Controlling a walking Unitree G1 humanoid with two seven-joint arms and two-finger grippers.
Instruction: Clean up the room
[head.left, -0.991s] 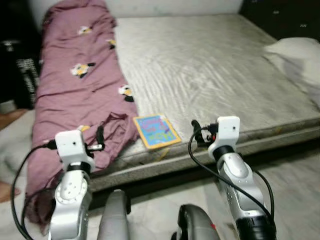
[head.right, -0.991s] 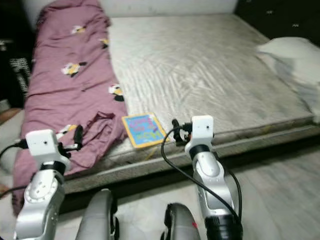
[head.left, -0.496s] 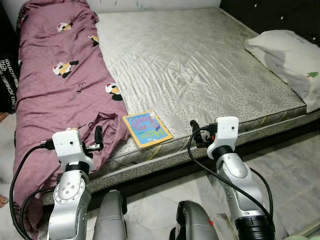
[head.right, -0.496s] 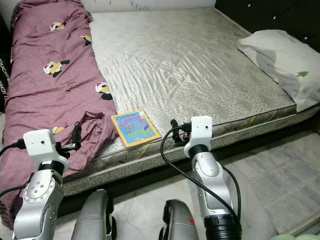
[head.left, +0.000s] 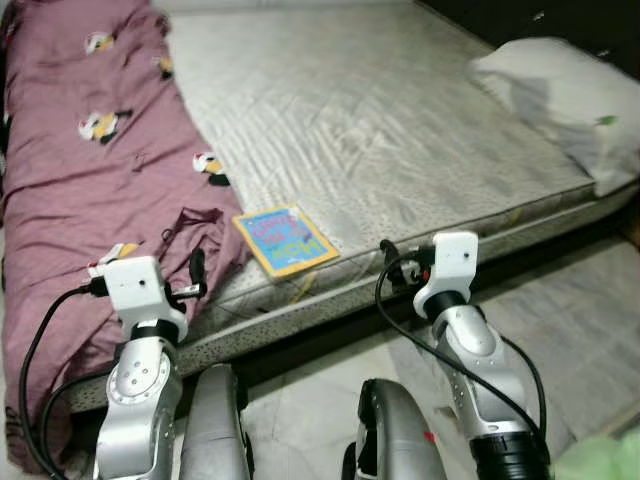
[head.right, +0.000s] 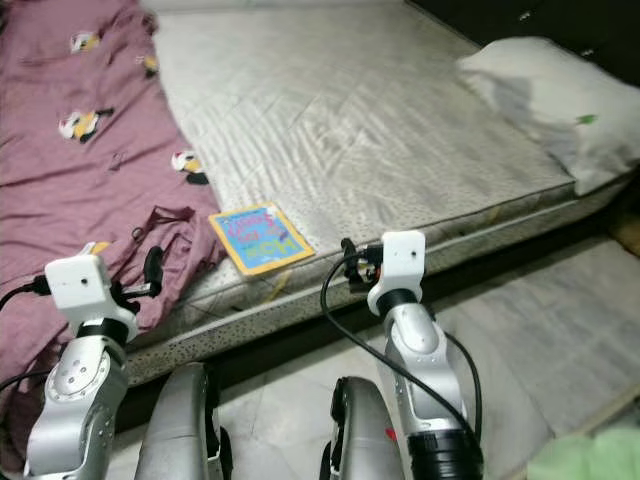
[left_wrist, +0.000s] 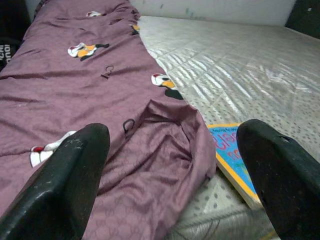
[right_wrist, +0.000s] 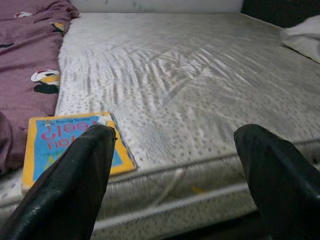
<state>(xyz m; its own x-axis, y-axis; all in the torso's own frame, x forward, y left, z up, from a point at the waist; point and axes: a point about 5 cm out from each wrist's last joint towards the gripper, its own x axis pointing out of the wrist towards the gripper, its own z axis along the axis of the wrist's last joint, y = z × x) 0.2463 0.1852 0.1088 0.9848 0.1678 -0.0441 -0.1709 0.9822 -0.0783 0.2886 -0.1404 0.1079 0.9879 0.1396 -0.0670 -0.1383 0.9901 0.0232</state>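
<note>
A bare grey mattress (head.left: 380, 130) lies ahead of the robot. A purple blanket (head.left: 90, 170) with penguin prints covers its left side, and a white pillow (head.left: 560, 100) sits at its far right. A yellow-edged blue book (head.left: 284, 240) lies flat near the front edge, just beside the blanket. The left gripper (left_wrist: 170, 175) hovers before the blanket's edge, the right gripper (right_wrist: 172, 170) before the mattress front; both have fingers spread wide, holding nothing.
</note>
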